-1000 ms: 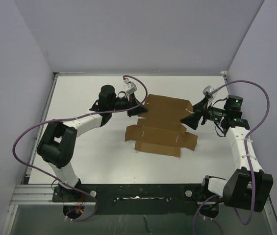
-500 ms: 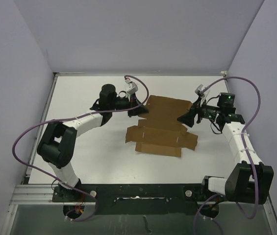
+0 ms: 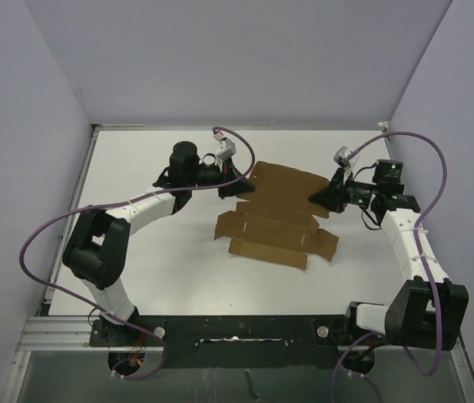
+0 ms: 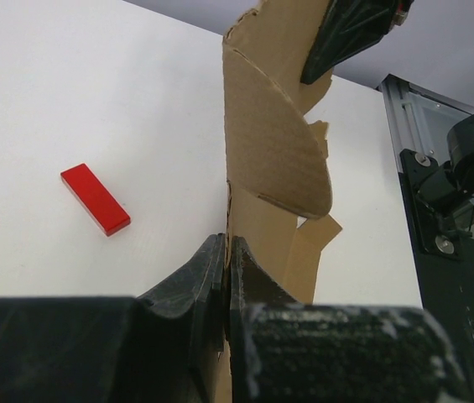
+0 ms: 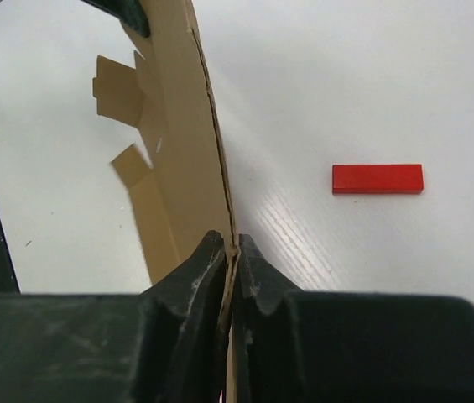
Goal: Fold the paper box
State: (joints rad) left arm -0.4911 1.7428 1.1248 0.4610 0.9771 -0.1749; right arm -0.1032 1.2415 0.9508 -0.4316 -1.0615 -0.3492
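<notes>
left gripper (image 4: 226, 248) and right gripper (image 5: 230, 248) are each pinched shut on opposite edges of the paper box (image 3: 274, 243) spanning between them, so tugging unevenly could tear it or slip an edge loose.

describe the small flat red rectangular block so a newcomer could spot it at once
On the white table, find the big brown die-cut cardboard sheet. The small flat red rectangular block lies on bare tabletop near it, touching nothing. It is the only red thing, and far smaller than the sheet.
</notes>
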